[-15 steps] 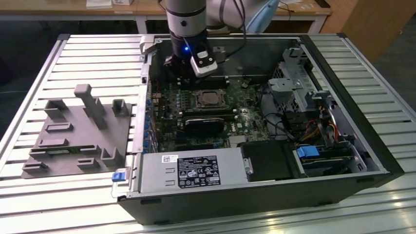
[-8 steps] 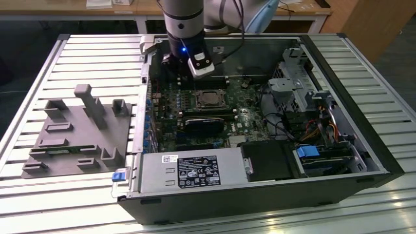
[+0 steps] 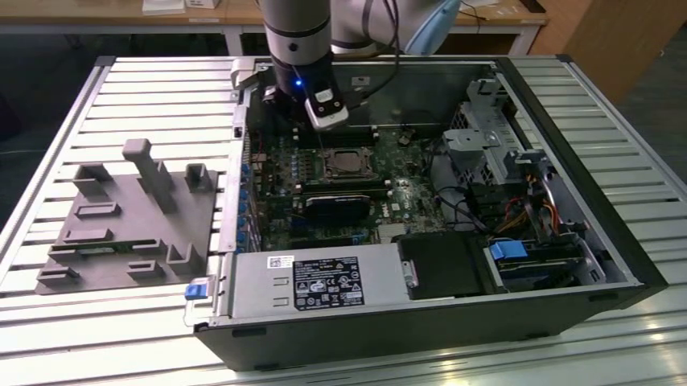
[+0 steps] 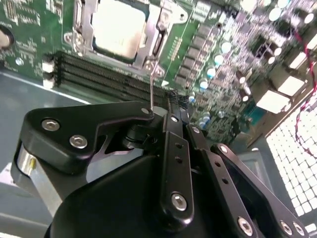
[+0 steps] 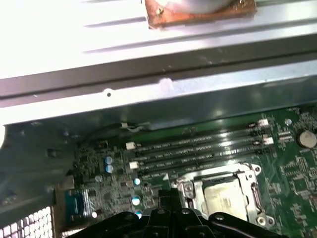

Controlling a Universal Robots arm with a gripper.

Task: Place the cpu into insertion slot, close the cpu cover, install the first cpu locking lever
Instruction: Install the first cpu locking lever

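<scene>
The cpu (image 4: 118, 24) lies in its slot on the green motherboard, its silver top showing through the window of the cpu cover (image 4: 159, 37), which lies flat over it. Both also show in the first wrist view, the cpu (image 5: 222, 197) inside the cover (image 5: 214, 174), and in the exterior view as the cpu (image 3: 346, 163). A thin metal locking lever (image 4: 150, 84) rises from the socket's corner up to my gripper (image 4: 171, 105). The black fingers are shut together, and the lever's end rests against their side. My gripper (image 3: 302, 129) hangs beside the socket, toward the case's back wall.
Dark memory slots (image 4: 99, 77) run between socket and gripper. A black heatsink block (image 3: 335, 207) sits below the socket. The case wall (image 5: 163, 89) stands close behind. Drive cages and cables (image 3: 504, 161) fill the exterior view's right, and a grey fixture plate (image 3: 129, 217) lies outside the case.
</scene>
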